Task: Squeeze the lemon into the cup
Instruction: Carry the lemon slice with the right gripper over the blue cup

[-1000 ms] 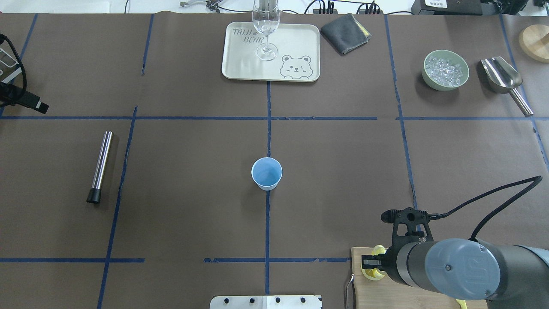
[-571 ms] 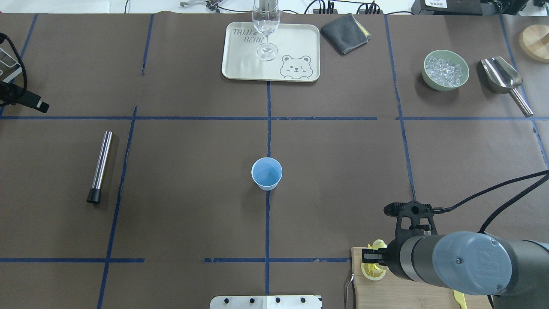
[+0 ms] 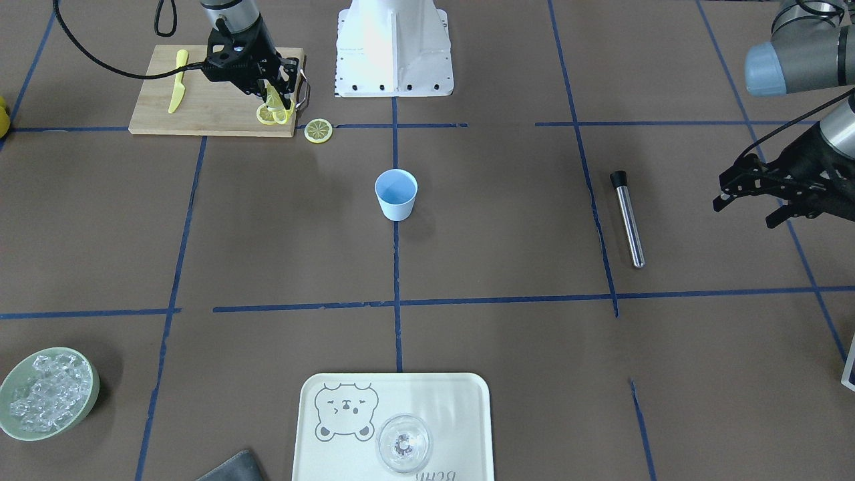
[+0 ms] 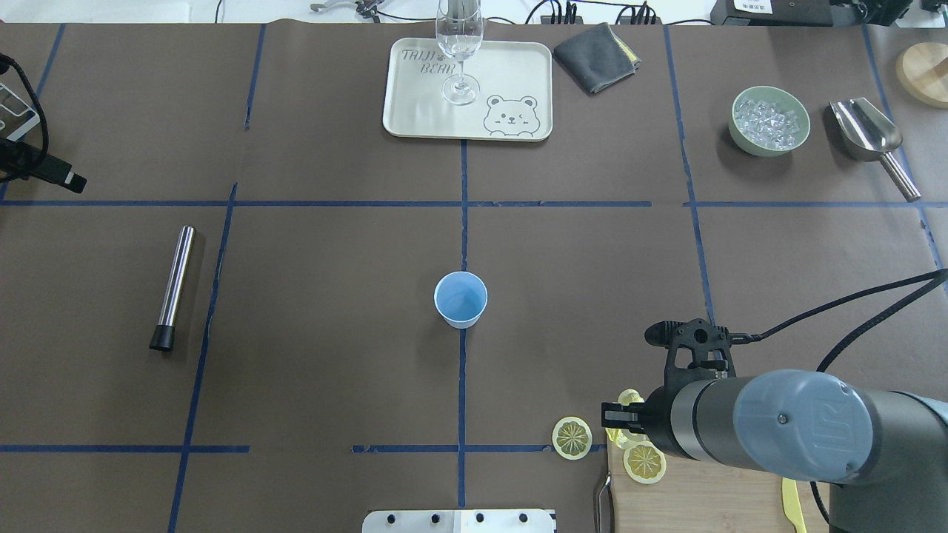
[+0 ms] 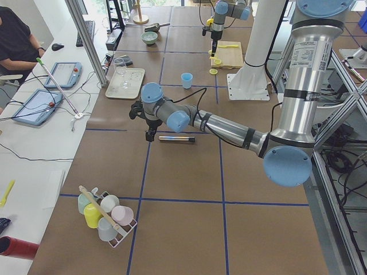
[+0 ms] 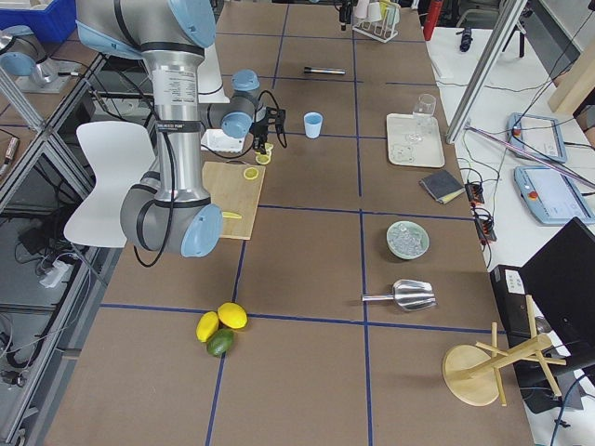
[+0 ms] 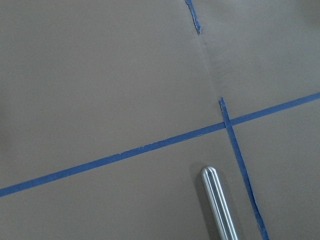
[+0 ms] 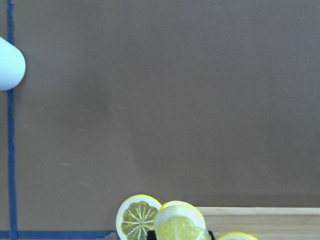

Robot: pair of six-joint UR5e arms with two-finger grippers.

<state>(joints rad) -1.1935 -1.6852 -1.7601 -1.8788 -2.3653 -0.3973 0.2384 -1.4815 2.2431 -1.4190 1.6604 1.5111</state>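
Note:
The light-blue cup (image 4: 461, 298) stands upright at the table's middle; it also shows in the front view (image 3: 396, 194) and at the left edge of the right wrist view (image 8: 7, 62). My right gripper (image 4: 619, 419) is shut on a yellow lemon slice (image 8: 179, 224), held on edge a little above the cutting board's corner (image 3: 273, 100). A second slice (image 4: 572, 437) lies flat on the table just off the board. A third slice (image 4: 644, 462) lies on the board. My left gripper (image 3: 745, 210) is open and empty, far from the cup, near a steel rod (image 3: 628, 220).
A wooden cutting board (image 4: 703, 503) with a yellow knife (image 3: 176, 80) sits at my near right. A tray (image 4: 415, 111) with a clear glass (image 4: 459, 44), a grey cloth (image 4: 596, 55), an ice bowl (image 4: 769, 121) and a metal scoop (image 4: 866, 133) line the far side.
My right gripper has risen a little above the board's corner with a lemon slice in it. One slice now lies on the table beside the board.

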